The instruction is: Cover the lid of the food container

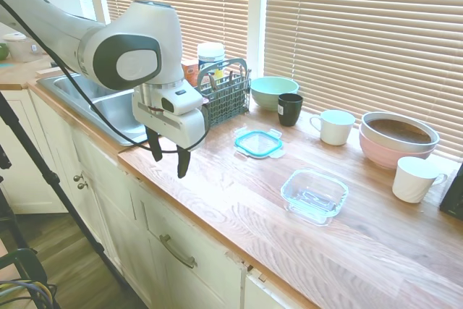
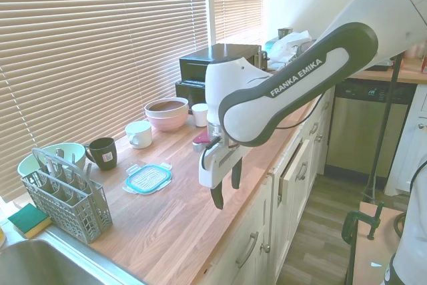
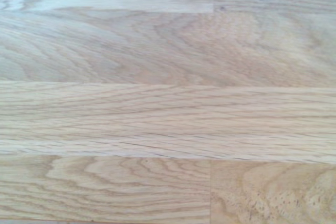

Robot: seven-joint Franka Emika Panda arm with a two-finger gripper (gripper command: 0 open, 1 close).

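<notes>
Standing by the wooden countertop, I see the white arm reaching over its front edge beside the steel sink. Gripper hangs above bare wood, its two dark fingers spread apart and pointing down, nothing between them (wrist view is only wood grain). Behind the counter, closed blinds cover the windows.

Next in size: pink-and-white bowls stacked near the far end, a grey cutlery basket next to the sink, and a mint-green bowl just beside the basket. A black appliance sits at the counter's far end in the second exterior view.

Food container sits upright and uncovered on the counter toward the front edge, apart from everything, well away from the gripper. The lid lies flat on the wood between the basket and the container, teal rim showing, touching neither; gripper is nearer to it than to the container.

Small stuff: a black mug beside the green bowl, white mug further along, another white mug past the pink bowls.
</notes>
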